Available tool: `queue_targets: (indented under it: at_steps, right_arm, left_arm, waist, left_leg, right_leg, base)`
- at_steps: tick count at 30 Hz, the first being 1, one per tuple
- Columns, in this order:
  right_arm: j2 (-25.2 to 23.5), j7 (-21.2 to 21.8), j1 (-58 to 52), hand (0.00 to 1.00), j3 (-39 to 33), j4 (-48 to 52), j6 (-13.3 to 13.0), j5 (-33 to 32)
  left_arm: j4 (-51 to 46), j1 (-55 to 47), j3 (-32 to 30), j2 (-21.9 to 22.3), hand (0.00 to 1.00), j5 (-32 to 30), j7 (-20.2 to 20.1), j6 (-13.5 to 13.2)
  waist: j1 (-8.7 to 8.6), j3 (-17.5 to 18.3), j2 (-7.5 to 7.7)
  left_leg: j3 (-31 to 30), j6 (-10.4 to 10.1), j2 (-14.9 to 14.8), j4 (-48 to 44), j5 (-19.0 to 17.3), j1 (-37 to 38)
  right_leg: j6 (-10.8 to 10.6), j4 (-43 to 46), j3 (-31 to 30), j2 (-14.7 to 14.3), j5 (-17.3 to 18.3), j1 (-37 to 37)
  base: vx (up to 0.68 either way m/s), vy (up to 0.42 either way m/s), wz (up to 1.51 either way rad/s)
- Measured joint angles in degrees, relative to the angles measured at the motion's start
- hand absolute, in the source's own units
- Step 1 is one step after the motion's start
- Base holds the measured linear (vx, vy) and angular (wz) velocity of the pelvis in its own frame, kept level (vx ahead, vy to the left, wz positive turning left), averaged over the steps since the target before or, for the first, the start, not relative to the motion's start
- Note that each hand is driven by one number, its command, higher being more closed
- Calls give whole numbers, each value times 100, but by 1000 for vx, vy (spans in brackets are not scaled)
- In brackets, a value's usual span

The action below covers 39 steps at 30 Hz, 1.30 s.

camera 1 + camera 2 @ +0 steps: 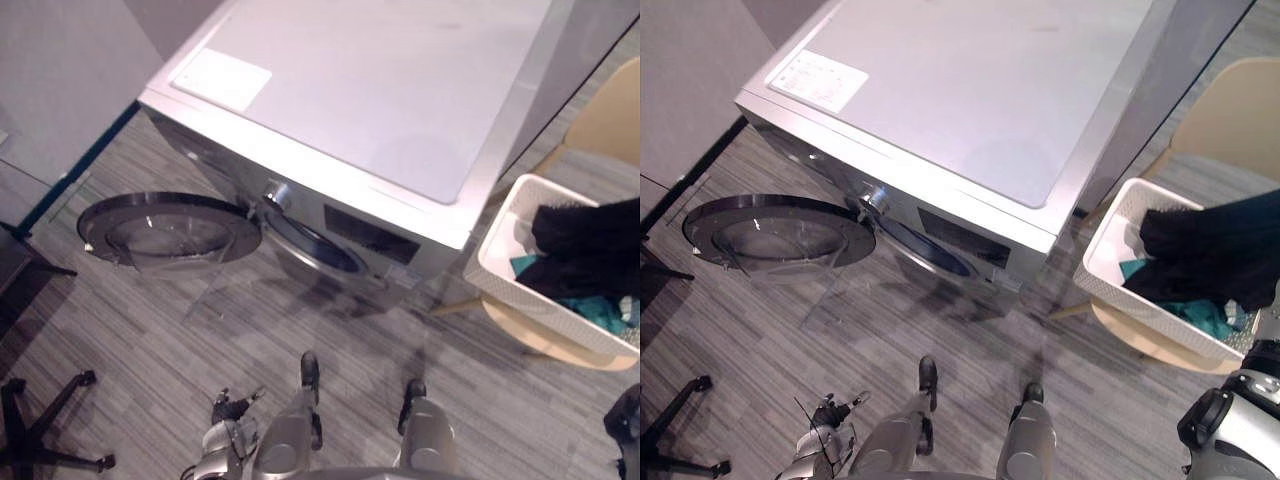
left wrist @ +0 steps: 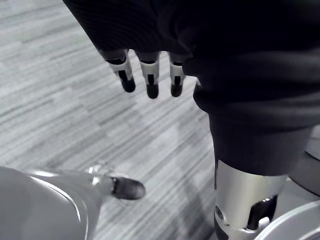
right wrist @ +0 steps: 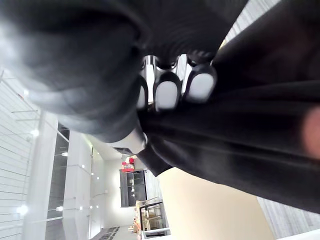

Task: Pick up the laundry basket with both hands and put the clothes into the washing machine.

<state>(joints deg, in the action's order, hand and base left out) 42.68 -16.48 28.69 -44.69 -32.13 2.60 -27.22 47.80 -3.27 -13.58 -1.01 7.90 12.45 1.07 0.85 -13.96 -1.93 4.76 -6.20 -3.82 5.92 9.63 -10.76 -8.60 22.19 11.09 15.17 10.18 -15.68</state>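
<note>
Washer: silver front-loader [image 1: 400,110], directly ahead of robot; white label [image 1: 222,78] on lid, far left corner.
Door: round, dark-rimmed [image 1: 165,228], fully open, swung out to robot's left, above floor.
Drum opening: dark [image 1: 312,248], uncovered; contents can't be made out.
Laundry basket: white, perforated walls [image 1: 1102,250], sits on beige chair [image 1: 1230,110] to robot's right, beside washer's right front corner. No hand on it.
Clothes: in basket. Black garment [image 1: 1210,250] being lifted by right hand, reaches above rim; teal piece [image 1: 1205,315] beneath, nr front wall.
Left hand: low at robot's left side [image 1: 222,435], well apart from basket. Wrist view: fingers [image 2: 150,75] straight, side by side, hanging slack over floor, holding nothing.
Right hand: [image 3: 167,95] raised at robot's right, near basket. Open or closed: closed. Contact w/ basket or clothes: grips black garment.
Floor: grey striped planks [image 1: 150,340].
Other: black star-shaped stand base [image 1: 40,440] on floor, far left.
</note>
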Motion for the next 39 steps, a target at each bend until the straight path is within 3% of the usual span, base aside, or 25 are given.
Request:
queue_targets:
  at_steps: [8, 13, 19, 25, 30, 35, 39]
  right_arm:
    - [-105, -51, -169, 100, 4, -2, -153, -170]
    - [-97, -91, -169, 100, 108, 0, -411, -353]
    - [-9, -89, -160, 100, 590, 140, -479, -529]
    - [191, -69, 374, 100, 1421, 713, -671, -691]
    - [378, 59, 1348, 100, 2668, 914, -723, -933]
    - [773, 189, 2545, 100, 3861, 873, -725, -1075]
    - [778, 280, 3412, 100, 4422, 803, -854, -1204]
  left_arm:
    - [-62, -136, -1, -34, 0, -85, -6, 34]
    - [-1189, -494, 81, -105, 0, -54, -5, 22]
    - [-2483, -766, 220, -263, 0, 55, 3, -70]
    - [-3508, -916, 334, -262, 0, 138, 38, -154]
    - [-4451, -902, 528, -284, 0, 102, 48, -219]
    - [-5152, -895, 852, -405, 0, 119, 46, -338]
    - [-5986, -699, 1082, -480, 0, 182, 32, -453]
  waist:
    - [-26, 345, -17]
    - [-13, 602, 41]
    - [7, 981, 144]
    - [5, 1126, 181]
    - [52, 1263, 252]
    - [192, 1284, 273]
    - [329, 1303, 295]
  left_leg:
    - [-201, -5, -175, 5, -8, 132]
    - [-371, -4, -208, 7, -9, 260]
    - [-524, -2, -208, 7, -8, 270]
    - [-603, -1, -229, 7, -7, 380]
    - [-622, -2, -303, 6, -6, 492]
    - [-647, -4, -342, 6, -6, 591]
    - [-737, -3, -300, 6, -5, 621]
  right_leg:
    - [22, -809, 131, -319, -373, 514]
    - [17, -1350, 252, -440, -619, 956]
    - [34, -1650, 353, -516, -749, 1171]
    - [47, -1829, 437, -577, -822, 1369]
    - [91, -1924, 459, -673, -887, 1553]
    - [107, -1945, 480, -720, -899, 1659]
    - [107, -1943, 581, -695, -890, 1749]
  base:
    - [4, -4, -1]
    - [-3, 13, 7]
    - [2, 7, 9]
    - [-6, -3, 5]
    - [0, 0, 0]
    - [-5, -5, 2]
    - [-10, 2, 10]
